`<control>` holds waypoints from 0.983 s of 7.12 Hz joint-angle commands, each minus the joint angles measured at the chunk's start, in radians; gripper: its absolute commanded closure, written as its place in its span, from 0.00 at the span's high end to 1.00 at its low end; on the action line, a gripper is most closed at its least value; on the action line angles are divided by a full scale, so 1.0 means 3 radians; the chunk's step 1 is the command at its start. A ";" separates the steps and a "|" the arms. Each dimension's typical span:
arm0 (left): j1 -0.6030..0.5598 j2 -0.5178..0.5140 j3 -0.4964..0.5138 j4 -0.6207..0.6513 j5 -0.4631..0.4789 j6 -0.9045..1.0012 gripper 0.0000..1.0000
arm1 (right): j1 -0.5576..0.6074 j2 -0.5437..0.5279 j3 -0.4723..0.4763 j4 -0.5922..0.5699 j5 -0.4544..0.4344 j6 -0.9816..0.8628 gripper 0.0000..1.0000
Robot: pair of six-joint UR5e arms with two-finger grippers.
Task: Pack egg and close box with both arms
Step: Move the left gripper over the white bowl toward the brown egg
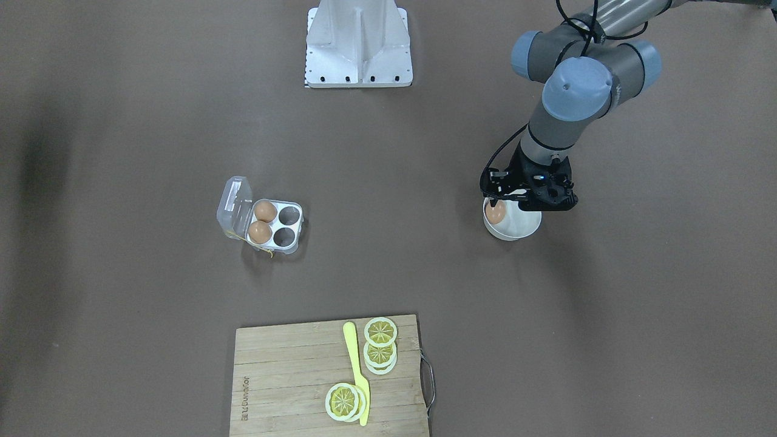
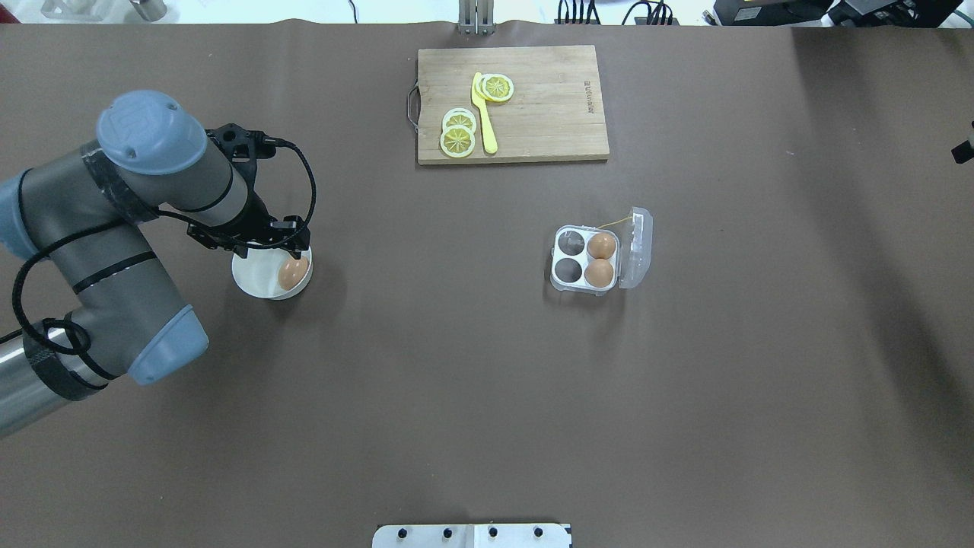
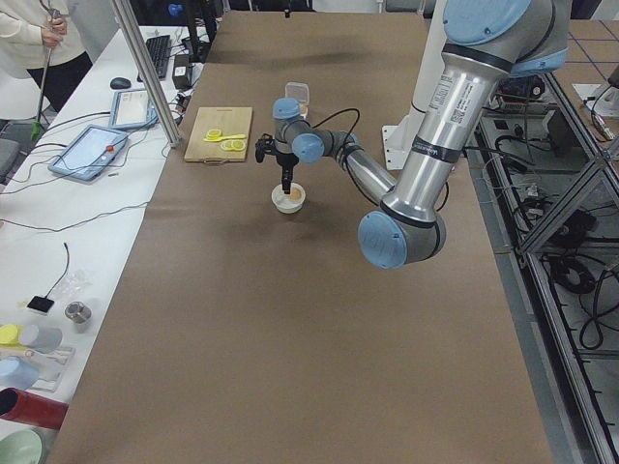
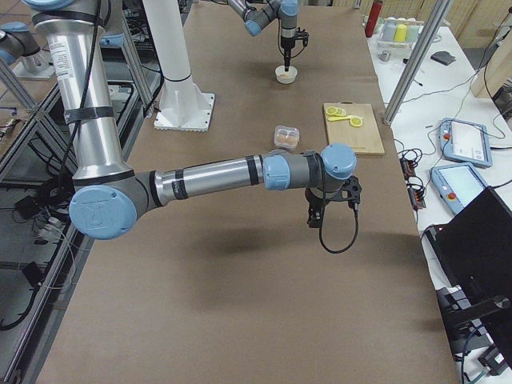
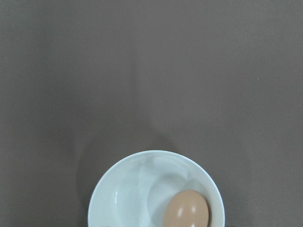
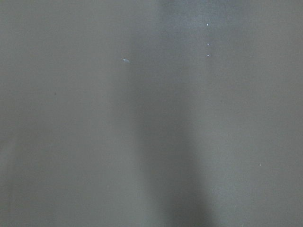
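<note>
The egg (image 1: pixel 495 213) is light brown and lies in a round white bowl (image 1: pixel 516 229); it also shows in the overhead view (image 2: pixel 293 273) and the left wrist view (image 5: pixel 186 210). My left gripper (image 1: pixel 495 199) hangs just above the bowl over the egg, and its jaws look open and empty. The clear box (image 2: pixel 569 257) stands open near the table's middle, lid (image 2: pixel 638 247) tipped back. It holds two brown eggs (image 2: pixel 600 259) in the cells by the lid; the other two cells are empty. My right gripper (image 4: pixel 313 218) hovers over bare table, away from the box; it is empty, but I cannot tell whether it is open or closed.
A wooden cutting board (image 2: pixel 548 106) with lemon slices (image 2: pixel 459 133) and a yellow knife (image 2: pixel 485 114) lies at the table's far side. The white metal stand (image 1: pixel 358 45) is at the robot's edge. Bare brown table lies between bowl and box.
</note>
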 commanded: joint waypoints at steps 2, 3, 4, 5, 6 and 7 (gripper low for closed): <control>0.0012 0.0020 0.0053 -0.0025 -0.0004 0.0220 0.76 | -0.0053 0.0002 0.0019 0.0000 0.0015 0.0054 1.00; 0.0017 0.0010 0.0083 -0.0025 -0.0004 0.0220 0.74 | -0.0064 0.0002 0.0019 0.0000 0.0015 0.0054 1.00; 0.0017 0.0005 0.0094 -0.0030 -0.0004 0.0220 0.74 | -0.0069 0.0002 0.0019 0.0000 0.0015 0.0059 1.00; 0.0017 0.0000 0.0099 -0.0030 0.0001 0.0220 0.73 | -0.0074 0.0002 0.0019 0.0000 0.0015 0.0059 1.00; 0.0017 0.0000 0.0099 -0.0030 -0.0004 0.0220 0.72 | -0.0079 0.0002 0.0014 0.0000 0.0015 0.0059 1.00; 0.0017 -0.0005 0.0119 -0.0030 -0.0004 0.0220 0.71 | -0.0084 0.0002 0.0019 0.0000 0.0015 0.0059 1.00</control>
